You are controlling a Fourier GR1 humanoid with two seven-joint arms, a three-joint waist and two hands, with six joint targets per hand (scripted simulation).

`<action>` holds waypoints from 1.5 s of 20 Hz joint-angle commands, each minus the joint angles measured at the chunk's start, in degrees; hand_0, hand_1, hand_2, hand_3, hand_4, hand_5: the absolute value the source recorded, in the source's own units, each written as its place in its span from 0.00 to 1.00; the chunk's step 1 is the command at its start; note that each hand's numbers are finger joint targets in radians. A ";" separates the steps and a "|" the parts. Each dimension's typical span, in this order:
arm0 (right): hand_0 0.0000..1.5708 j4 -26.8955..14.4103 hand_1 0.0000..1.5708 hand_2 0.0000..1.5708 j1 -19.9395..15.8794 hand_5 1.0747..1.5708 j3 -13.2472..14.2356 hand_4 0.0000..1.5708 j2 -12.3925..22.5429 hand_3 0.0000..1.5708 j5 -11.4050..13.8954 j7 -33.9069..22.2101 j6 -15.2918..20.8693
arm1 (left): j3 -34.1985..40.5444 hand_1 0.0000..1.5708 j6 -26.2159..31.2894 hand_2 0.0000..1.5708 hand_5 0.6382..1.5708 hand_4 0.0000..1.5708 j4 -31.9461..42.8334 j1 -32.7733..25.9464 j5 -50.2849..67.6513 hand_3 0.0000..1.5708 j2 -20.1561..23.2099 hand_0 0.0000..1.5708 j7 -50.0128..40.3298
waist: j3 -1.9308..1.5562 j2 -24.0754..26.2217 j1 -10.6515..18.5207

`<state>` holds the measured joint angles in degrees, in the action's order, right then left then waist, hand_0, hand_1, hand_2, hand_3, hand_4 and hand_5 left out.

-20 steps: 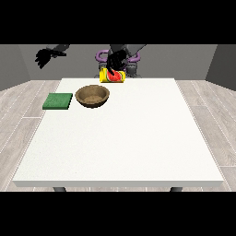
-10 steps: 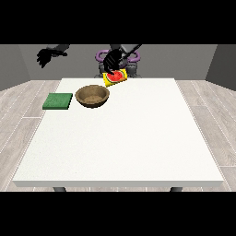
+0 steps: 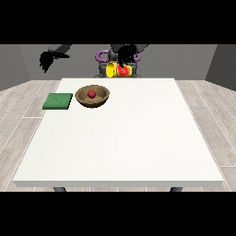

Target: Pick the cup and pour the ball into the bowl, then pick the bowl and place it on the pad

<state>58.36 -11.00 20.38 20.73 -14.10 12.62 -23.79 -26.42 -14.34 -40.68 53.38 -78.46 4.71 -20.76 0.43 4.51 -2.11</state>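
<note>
A brown bowl (image 3: 92,97) stands at the table's far left part, with a small red ball (image 3: 92,94) lying inside it. Left of the bowl lies the flat green pad (image 3: 58,101). The yellow and red cup (image 3: 119,70) is tipped on its side in the air above the table's far edge, close to the robot's body. The hand at the view's right (image 3: 126,56) is curled around the cup from above. The hand at the view's left (image 3: 46,60) hangs raised beyond the table's left corner, holding nothing, its fingers drooping loosely.
The white table (image 3: 129,138) stretches wide towards the camera. The robot's torso with purple rings (image 3: 100,56) stands just behind the far edge. Grey floor surrounds the table.
The ball has gone from the cup into the bowl. The hand with the cup has drawn back from the bowl towards the robot's body. The other hand has barely moved.
</note>
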 commanded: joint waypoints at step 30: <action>0.00 -16.22 0.00 0.00 -12.46 0.98 -2.47 0.12 -12.52 0.00 5.39 12.51 20.17 | 26.44 0.00 8.73 0.00 0.99 0.00 -30.41 -29.21 72.85 0.00 1.81 0.00 32.19 | -0.46 -12.42 8.71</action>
<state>46.82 -22.93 18.29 9.27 -9.51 21.71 -5.30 -1.13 -7.85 -68.82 24.38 -6.61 4.67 13.96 0.01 -8.92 6.32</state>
